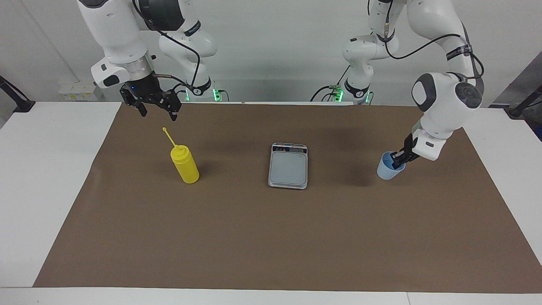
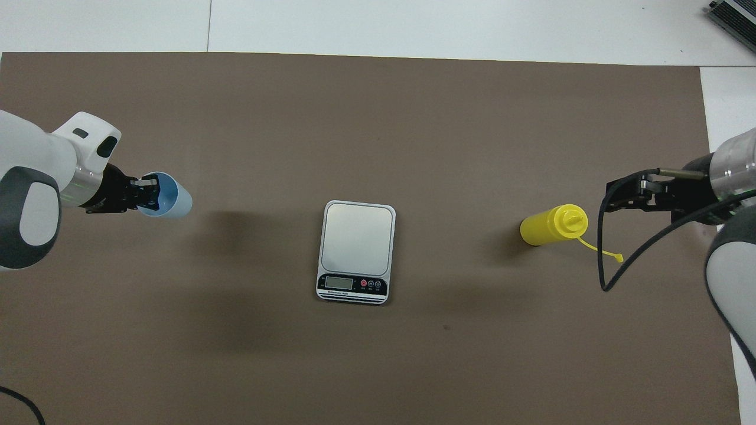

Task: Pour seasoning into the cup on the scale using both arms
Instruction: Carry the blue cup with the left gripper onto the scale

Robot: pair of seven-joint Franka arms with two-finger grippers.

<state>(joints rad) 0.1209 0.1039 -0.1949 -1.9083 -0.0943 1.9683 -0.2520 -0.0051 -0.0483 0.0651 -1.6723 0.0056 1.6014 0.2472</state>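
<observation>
While the left tool point(image 1: 398, 160) grips the rim of the cup point(image 1: 388, 167) at its end of the desk, the scale point(image 1: 288, 165) lies mid-desk; the right tool point(image 1: 157, 110) hangs released, above the upright seasoning point(image 1: 185, 164).

One yellow squeeze bottle point(image 1: 185, 164) stands on the mat, with one thin cap strap point(image 1: 168, 136) attached to it. There is one light-blue cup point(image 1: 388, 167) and one silver-grey kitchen scale point(image 1: 288, 165), which has one display strip point(image 2: 339, 283) and three round buttons point(image 2: 370, 284) beside it. One brown mat point(image 1: 271, 237) covers the one white table point(image 1: 46, 178). Two white robot arms are present, so two black grippers: the left gripper point(image 1: 398, 160) and the right gripper point(image 1: 158, 112).
</observation>
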